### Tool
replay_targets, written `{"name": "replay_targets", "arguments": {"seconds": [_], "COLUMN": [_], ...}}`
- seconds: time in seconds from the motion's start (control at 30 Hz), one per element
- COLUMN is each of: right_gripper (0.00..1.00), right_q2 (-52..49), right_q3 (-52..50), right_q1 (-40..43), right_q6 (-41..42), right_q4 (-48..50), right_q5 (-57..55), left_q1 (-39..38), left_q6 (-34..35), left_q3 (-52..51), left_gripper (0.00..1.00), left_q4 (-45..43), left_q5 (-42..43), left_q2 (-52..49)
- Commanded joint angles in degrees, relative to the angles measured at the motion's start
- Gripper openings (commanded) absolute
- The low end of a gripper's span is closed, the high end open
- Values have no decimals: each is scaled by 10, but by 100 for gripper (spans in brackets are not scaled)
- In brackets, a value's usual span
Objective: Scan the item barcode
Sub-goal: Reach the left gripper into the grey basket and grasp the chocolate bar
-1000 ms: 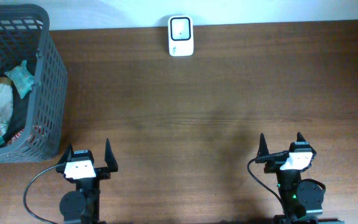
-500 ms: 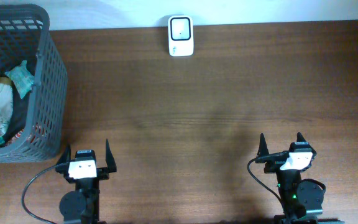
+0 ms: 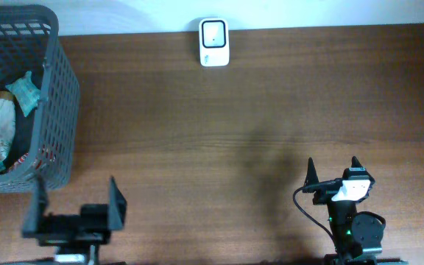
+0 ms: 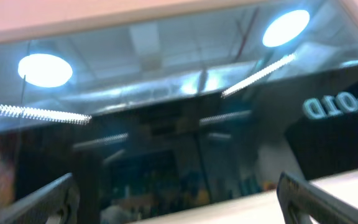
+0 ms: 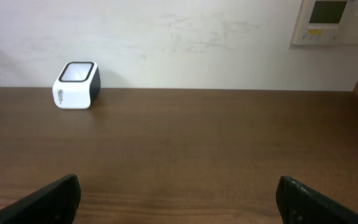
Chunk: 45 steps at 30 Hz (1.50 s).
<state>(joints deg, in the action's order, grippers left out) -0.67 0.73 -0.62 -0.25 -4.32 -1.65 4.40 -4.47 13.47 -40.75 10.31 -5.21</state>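
Nothing is done yet. My left hand hovers near the basket and my right hand is well apart from it, both spread and empty. The items lie in the basket, and the scanner stands at the tabletop's far edge. Picking and scanning remain.

Overhead down, right wrist level, share scanner; left wrist upward
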Motion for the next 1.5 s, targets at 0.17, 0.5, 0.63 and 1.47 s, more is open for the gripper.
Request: {"name": "replay_targets", "arguments": {"seconds": [0.17,0.5,0.63,1.47], "right_gripper": [99,99,99,99], "right_q2": [3,3,3,3], "right_q3": [-4,-4,-4,-4], "right_q1": [3,3,3,3], "right_q6": [-4,-4,-4,-4], "right_q4": [-2,-2,-2,-2], "right_q5": [-3,-3,-3,-3], "left_q1": [10,238,296,248], "left_q6": [-74,32,179,578], "left_q3": [732,1141,1141,1135], "left_gripper": [99,99,99,99], "left_q4": [496,906,954,1286], "left_q5": [-83,-40,-85,-251], "left_q2": [-584,-1002,-1034,-1284]}}
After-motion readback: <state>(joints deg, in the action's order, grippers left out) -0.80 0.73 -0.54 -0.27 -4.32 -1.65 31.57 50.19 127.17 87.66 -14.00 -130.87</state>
